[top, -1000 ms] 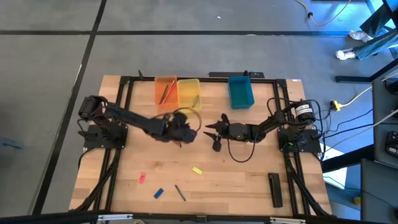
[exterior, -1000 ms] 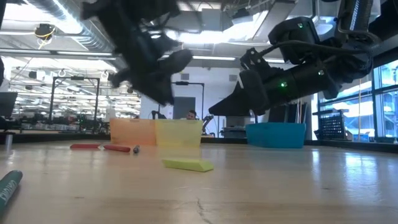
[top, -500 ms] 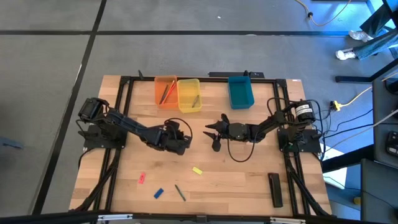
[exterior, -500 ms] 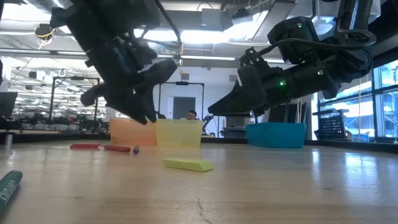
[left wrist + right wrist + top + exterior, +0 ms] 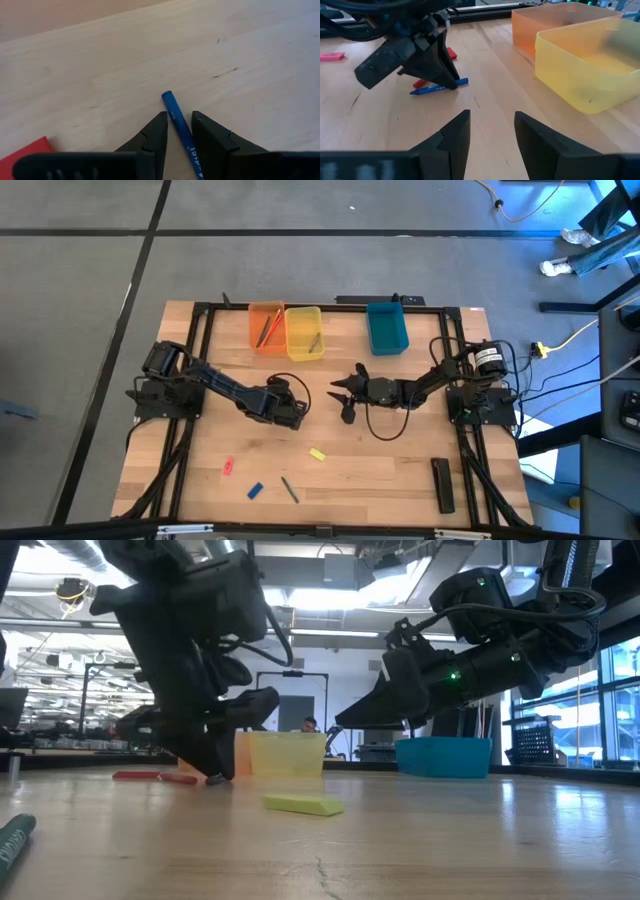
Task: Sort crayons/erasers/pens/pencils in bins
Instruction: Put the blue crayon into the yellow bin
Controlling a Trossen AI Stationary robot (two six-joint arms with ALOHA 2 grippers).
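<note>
My left gripper (image 5: pixel 291 416) is down at the table's middle, still open around a blue crayon (image 5: pixel 177 120), which also shows in the right wrist view (image 5: pixel 438 89). A red stick (image 5: pixel 160 777) lies on the wood just beside it. My right gripper (image 5: pixel 340 396) hovers open and empty to the right (image 5: pixel 490 127). The orange bin (image 5: pixel 266 327), yellow bin (image 5: pixel 304 332) and teal bin (image 5: pixel 387 327) stand along the far edge. A yellow eraser (image 5: pixel 317 454), a pink eraser (image 5: pixel 228 466) and a blue eraser (image 5: pixel 255 491) lie flat near the front. My left gripper has the blue crayon between its two fingertips (image 5: pixel 161 125), back from the crayon's free end (image 5: pixel 167 95). The fingers come from above, pointing down and slanting, with the crayon running out between them. The crayon lies flat on the table (image 5: pixel 432 90).
A thin green pencil (image 5: pixel 289 489) lies near the blue eraser. A long black bar (image 5: pixel 441 484) lies at the front right. The orange bin holds a few sticks. Bare wood lies between the two grippers and the front items.
My left gripper has gone from beside the yellow bin toward the table's near edge and down, until its fingertips reach the tabletop over the blue crayon. My right gripper has kept still.
</note>
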